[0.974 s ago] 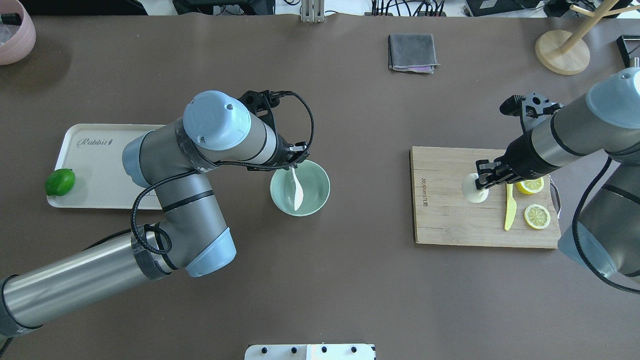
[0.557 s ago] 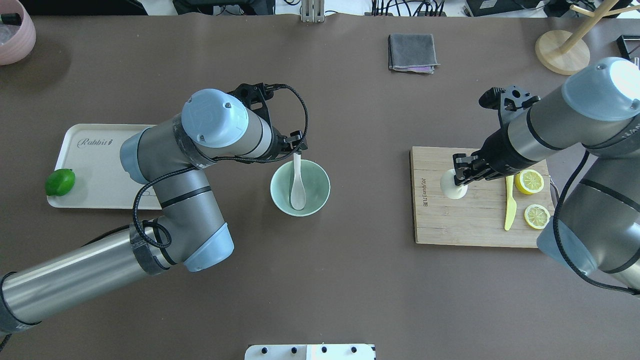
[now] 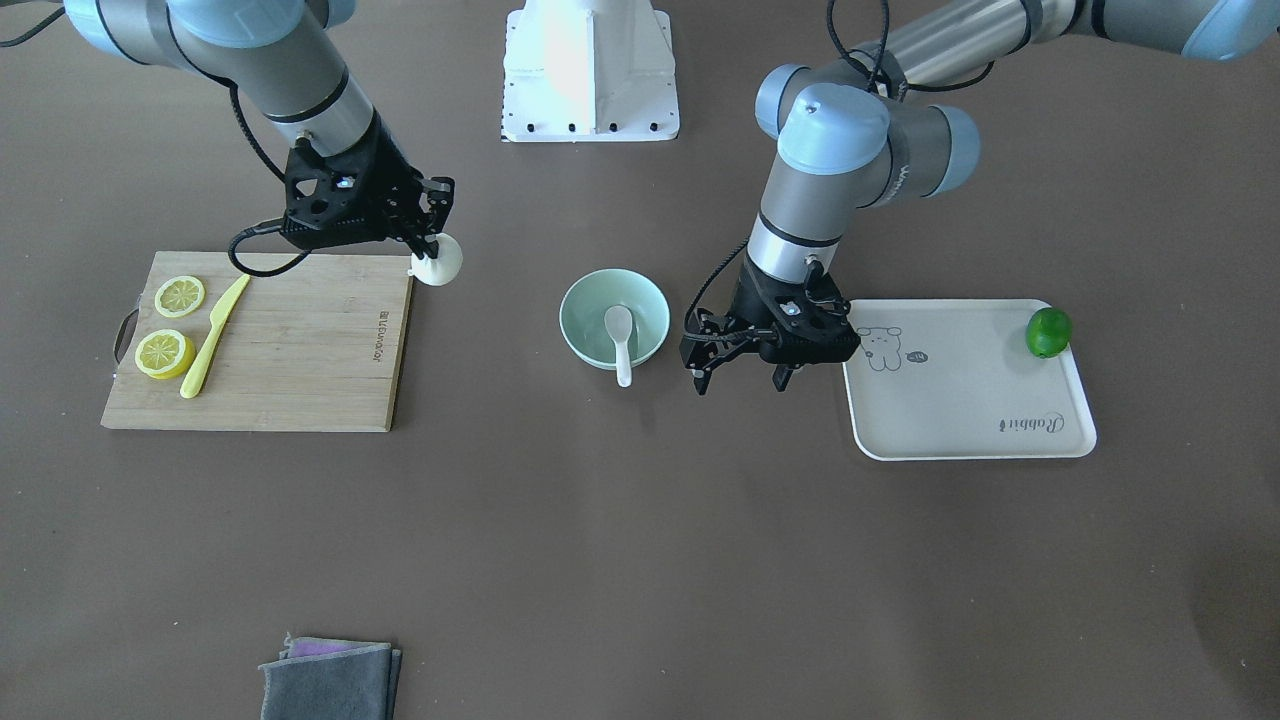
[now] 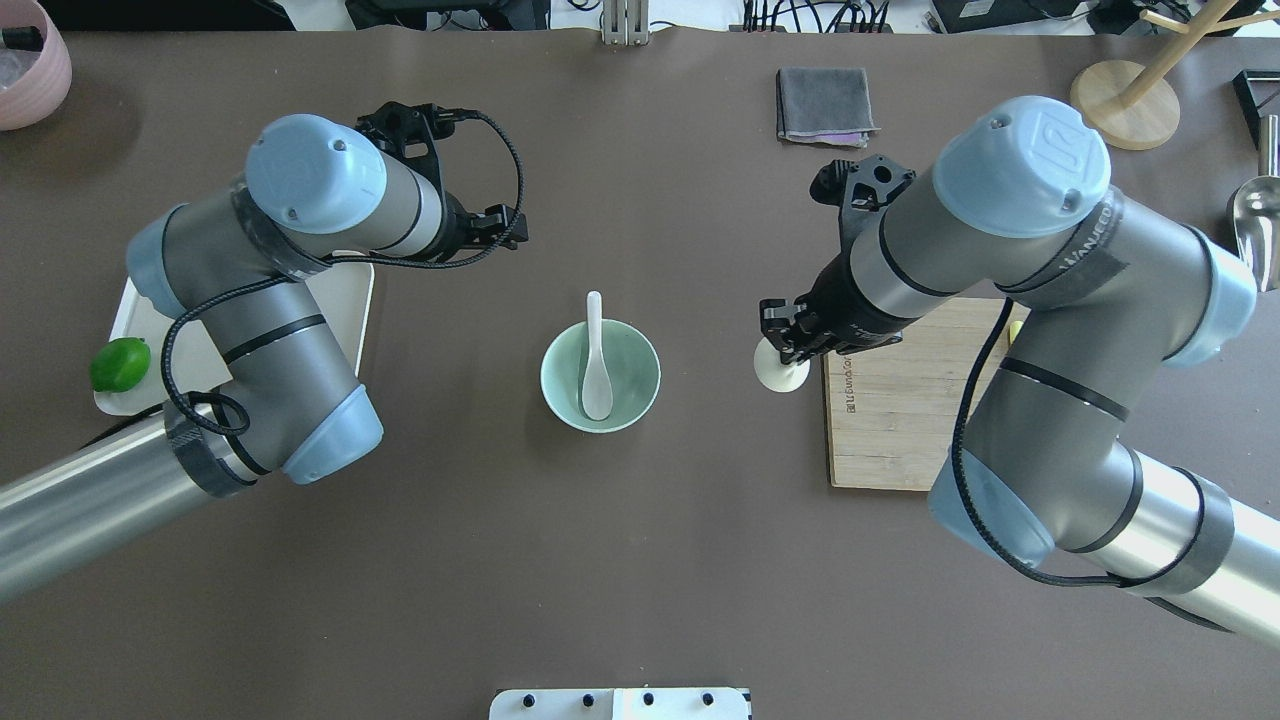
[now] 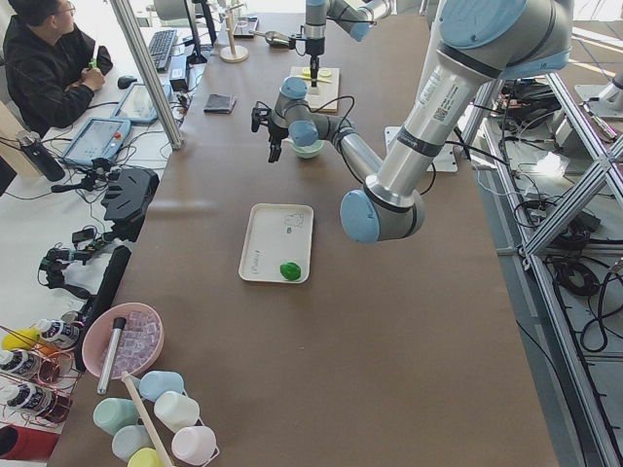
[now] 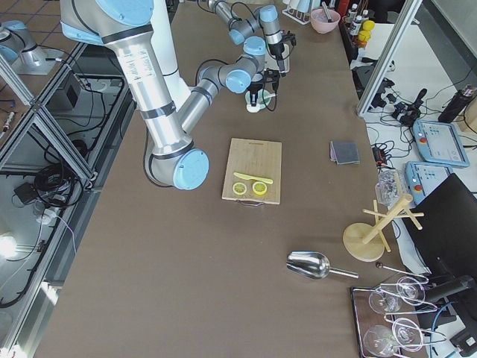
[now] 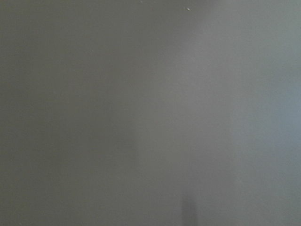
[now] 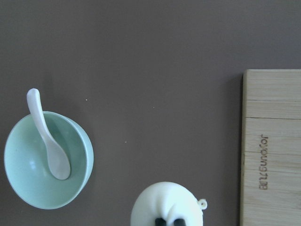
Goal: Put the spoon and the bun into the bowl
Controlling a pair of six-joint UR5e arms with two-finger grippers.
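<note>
While the left gripper (image 3: 740, 378) hangs spread wide and empty between the beige tray (image 3: 960, 400) and the mint-green bowl (image 4: 630, 372), the step in hand looks to belong to the other arm. That bowl sits mid-table, well apart from every edge. The white soup spoon (image 4: 596, 372) lies with its scoop in the bowl's bottom, and its handle leans over the rim toward the table's far edge. Toward the table's right end, just off the bamboo cutting board (image 4: 890, 420), the right gripper (image 4: 790, 350) is closed on the crown of the steamed bun (image 4: 780, 376). As I judge it, the bun should travel level across the bare gap and pass over the rim. It should then be lowered beside the scoop rather than onto it and released low, since a dome may roll. The bun is white, smooth and glossy, with a dent at its pinched top.
</note>
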